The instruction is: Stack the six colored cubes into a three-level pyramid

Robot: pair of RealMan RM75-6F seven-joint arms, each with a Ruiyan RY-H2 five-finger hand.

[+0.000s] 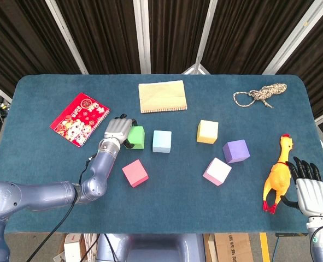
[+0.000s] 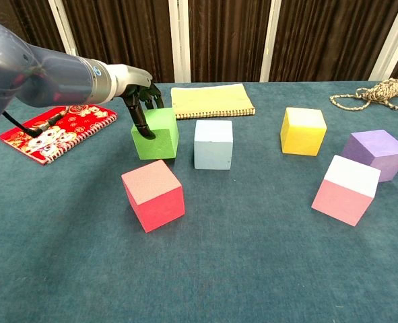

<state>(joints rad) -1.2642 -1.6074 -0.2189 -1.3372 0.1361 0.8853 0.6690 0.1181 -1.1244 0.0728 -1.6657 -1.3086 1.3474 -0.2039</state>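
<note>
My left hand [image 1: 119,130] grips the green cube [image 1: 137,137] from its left side, fingers behind it and thumb on the front face [image 2: 159,138]. The green cube sits on the table just left of the light blue cube [image 1: 162,141], with a narrow gap between them. The red cube [image 1: 135,173] lies in front of them. The yellow cube [image 1: 207,131], purple cube [image 1: 236,151] and pink cube [image 1: 217,171] stand apart on the right. My right hand [image 1: 311,192] rests open at the table's right front edge, holding nothing.
A rubber chicken [image 1: 276,177] lies just left of my right hand. A tan notebook [image 1: 162,96] and a coil of rope [image 1: 259,94] lie at the back. A red booklet [image 1: 78,118] lies at the left. The table [image 1: 177,213] is covered in blue cloth.
</note>
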